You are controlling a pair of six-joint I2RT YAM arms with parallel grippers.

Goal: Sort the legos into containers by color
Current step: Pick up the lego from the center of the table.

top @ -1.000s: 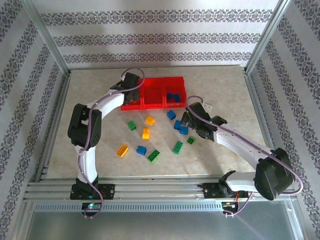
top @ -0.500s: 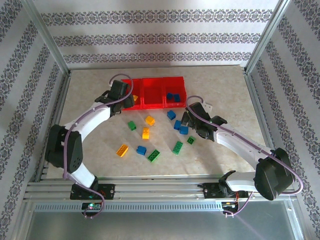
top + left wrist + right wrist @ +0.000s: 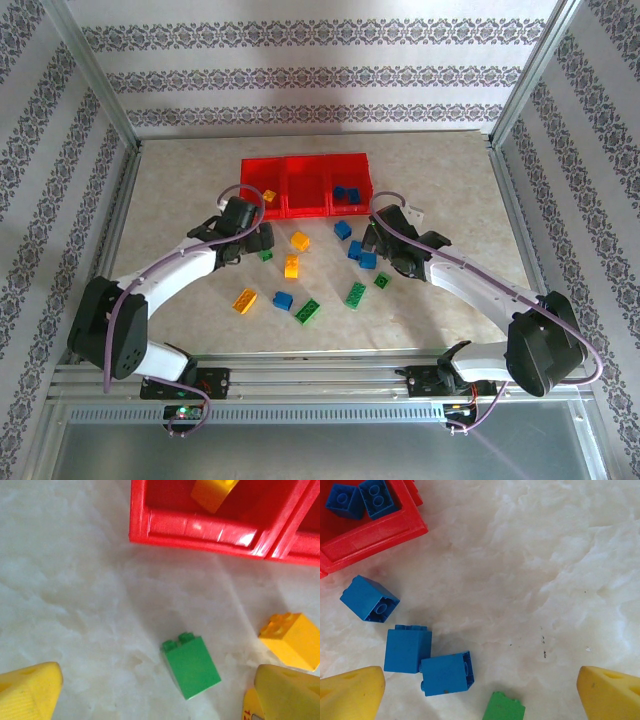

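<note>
Green brick between left gripper's spread fingers; right gripper, equally spread, has blue bricks at ten o'clock.

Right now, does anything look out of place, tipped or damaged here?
Nothing damaged or in the wrong place. The bins hold a yellow brick at the left end and two blue bricks at the right, colors unmixed. The only oddity: two loose blue bricks lie tipped over, hollow undersides facing sideways.

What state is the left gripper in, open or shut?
Open. On the left gripper, the yellow fingers stand wide apart in the wrist view, and the green plastic brick lies between them untouched.
</note>
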